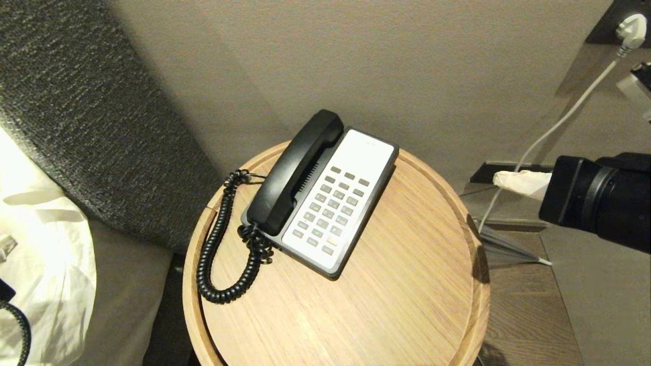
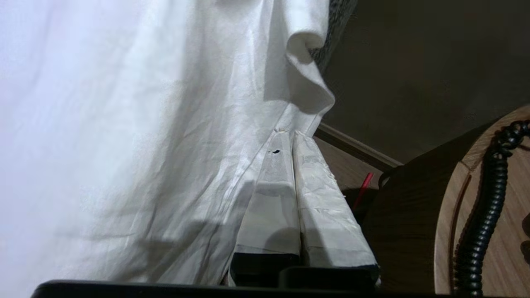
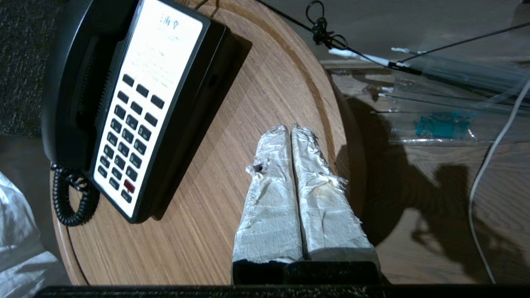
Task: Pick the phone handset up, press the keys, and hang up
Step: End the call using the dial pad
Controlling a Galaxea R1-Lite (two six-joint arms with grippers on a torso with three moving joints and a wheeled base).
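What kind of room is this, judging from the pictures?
Probably a hotel bedroom: a corded desk phone sits on a round wooden bedside table, next to white bed linen and a padded grey headboard.

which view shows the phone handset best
The head view: the long glossy black plastic phone handset lies whole in its cradle on the black-and-white phone base. The right wrist view shows it foreshortened and dark. The left wrist view shows only its black coiled cord.

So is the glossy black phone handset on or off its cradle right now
On. The glossy black phone handset lies seated along the left side of the black-and-white phone base, and neither gripper touches it.
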